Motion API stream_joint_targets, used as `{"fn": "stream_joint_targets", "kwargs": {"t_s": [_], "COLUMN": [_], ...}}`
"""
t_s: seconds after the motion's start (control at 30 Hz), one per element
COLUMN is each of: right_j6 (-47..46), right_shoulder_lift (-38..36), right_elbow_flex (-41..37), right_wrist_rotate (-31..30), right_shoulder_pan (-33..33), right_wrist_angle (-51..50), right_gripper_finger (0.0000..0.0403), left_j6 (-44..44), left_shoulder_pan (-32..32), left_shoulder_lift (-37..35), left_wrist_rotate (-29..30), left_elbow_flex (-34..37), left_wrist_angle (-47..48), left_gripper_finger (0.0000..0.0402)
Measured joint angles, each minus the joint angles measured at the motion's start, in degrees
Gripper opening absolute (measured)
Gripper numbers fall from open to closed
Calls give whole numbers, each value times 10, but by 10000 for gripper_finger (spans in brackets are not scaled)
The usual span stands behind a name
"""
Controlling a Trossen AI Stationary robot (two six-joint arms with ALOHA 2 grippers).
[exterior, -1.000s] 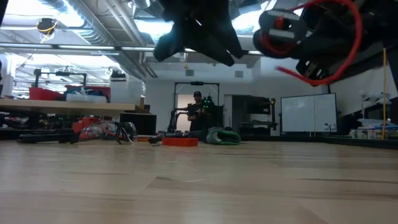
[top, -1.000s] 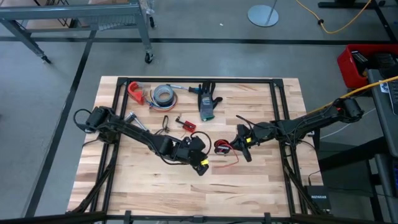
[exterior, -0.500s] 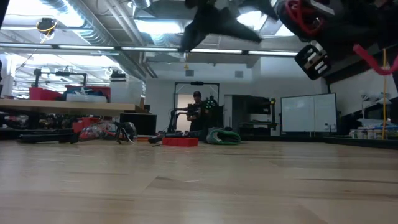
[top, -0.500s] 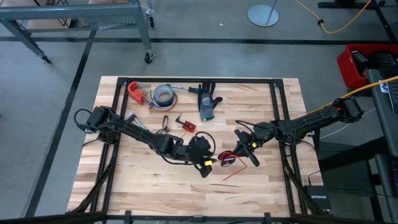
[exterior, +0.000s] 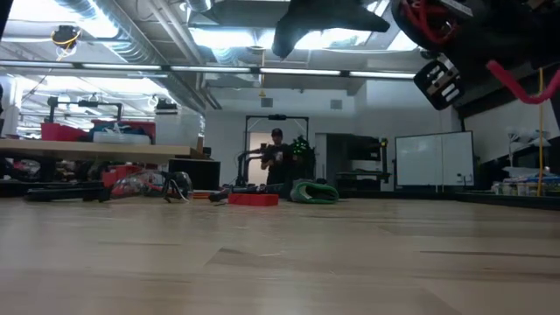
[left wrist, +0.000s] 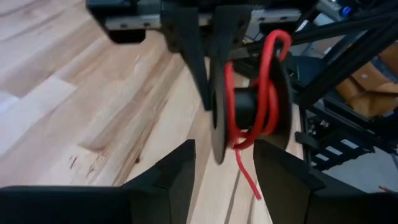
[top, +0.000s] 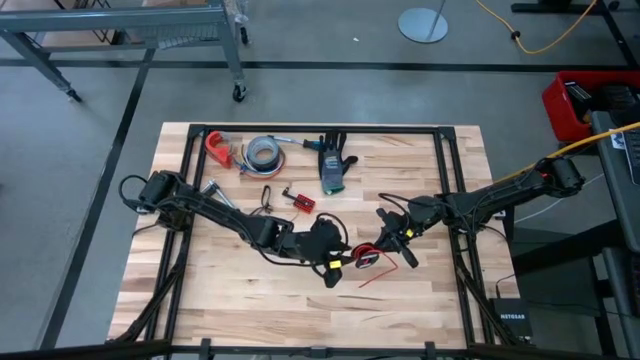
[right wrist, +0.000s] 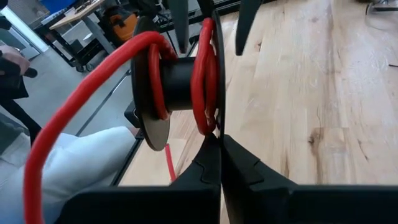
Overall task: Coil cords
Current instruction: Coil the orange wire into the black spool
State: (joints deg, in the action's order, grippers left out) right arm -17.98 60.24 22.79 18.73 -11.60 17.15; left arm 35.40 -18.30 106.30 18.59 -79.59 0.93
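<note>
A small black spool [top: 365,257] wound with red cord [right wrist: 202,81] hangs above the middle of the table. My right gripper [top: 384,247] is shut on it from the table's right. My left gripper [top: 338,264] is open just left of the spool. In the left wrist view its fingers [left wrist: 177,168] stand on either side of the spool's near flange [left wrist: 219,124], and I see no touch. The cord's free end [top: 372,279] trails toward the near edge. A red block with a black handle-like piece lies on the table farther back. My right gripper pinches the rim of one spool flange [right wrist: 216,121] between its two shut fingers [right wrist: 205,165], coming roughly level from the table's right. The spool is lifted clear of the table with its axis lying level. A slack loop of red cord [right wrist: 81,87] runs off its core.
A red clamp [top: 217,147], a grey tape roll [top: 263,152] and a dark glove [top: 333,165] lie along the table's far side. A thin black wire [top: 268,195] lies left of the red block. The near half of the wooden table [top: 230,300] is bare.
My right gripper has carried the spool a little toward the table's near edge. My left gripper has moved toward the table's right edge, up to the spool. The cord's free end has swung out toward the near edge.
</note>
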Motion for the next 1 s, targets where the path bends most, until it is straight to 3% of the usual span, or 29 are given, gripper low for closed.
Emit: {"fn": "stream_joint_targets", "kwargs": {"t_s": [0.23, 0.57, 0.87, 1.0], "right_j6": [0, 2, 3, 3], "right_shoulder_lift": [0, 0, 0, 0], "right_elbow_flex": [0, 0, 0, 0], "right_wrist_rotate": [0, 4, -1, -14], "right_shoulder_pan": [0, 0, 0, 0], "right_wrist_angle": [16, 19, 18, 8], "right_gripper_finger": [1, 1, 1, 1], "left_j6": [-10, -23, -39, -39], "left_shoulder_pan": [9, 11, 10, 11], "left_shoulder_lift": [0, 0, 0, 0], "left_wrist_rotate": [2, 2, -2, -1], "left_elbow_flex": [0, 0, 0, 0], "left_wrist_angle": [-8, -5, -5, -2], "left_gripper_finger": [146, 60, 8, 5]}}
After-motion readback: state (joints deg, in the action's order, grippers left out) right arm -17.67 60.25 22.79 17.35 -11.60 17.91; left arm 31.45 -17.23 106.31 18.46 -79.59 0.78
